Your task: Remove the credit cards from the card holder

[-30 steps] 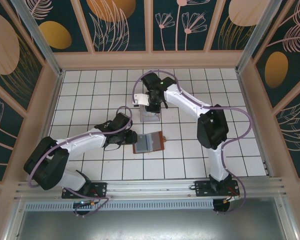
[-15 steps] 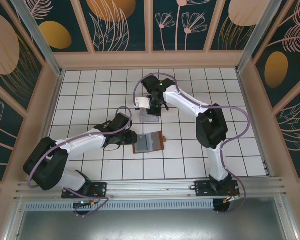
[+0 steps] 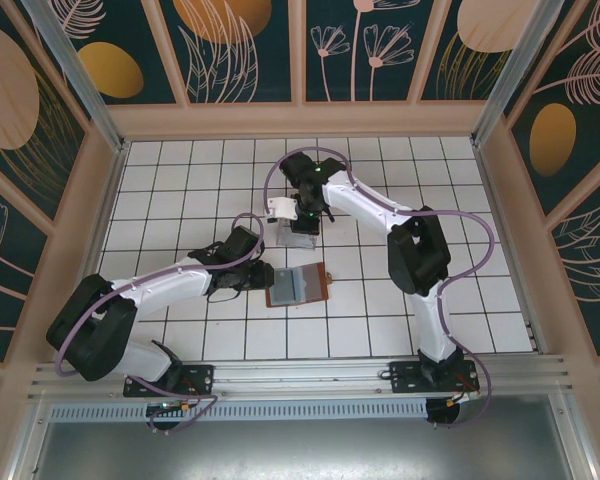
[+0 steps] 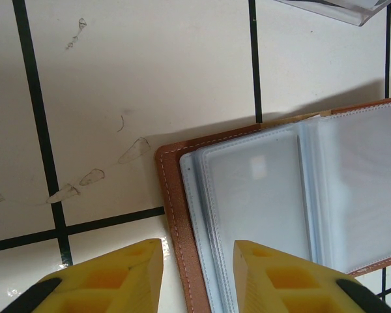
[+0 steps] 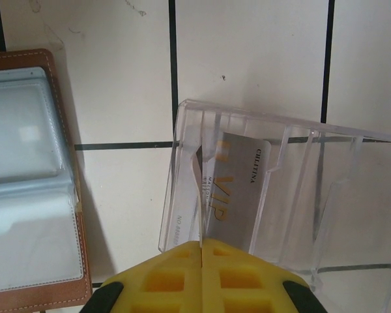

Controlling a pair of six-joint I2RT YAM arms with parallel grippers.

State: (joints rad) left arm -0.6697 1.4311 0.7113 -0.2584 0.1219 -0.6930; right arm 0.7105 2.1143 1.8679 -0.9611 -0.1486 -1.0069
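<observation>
White arms [image 3: 170, 285], black joints [image 3: 420, 255], lilac cables [image 3: 492, 240], blocky yellow claw fingers [image 4: 111, 283]

Open card holder [image 3: 298, 284]; card [image 5: 238, 189] apparently upright

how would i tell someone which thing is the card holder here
On the white tiled table, look near the middle, just on the near side of the clear acrylic stand. The card holder lies open flat: brown leather border around grey-blue sleeves, where the stand is see-through.

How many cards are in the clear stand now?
2: a grey VIP card and a whitish card beside it, both inside the clear stand; others may be hidden.
</observation>
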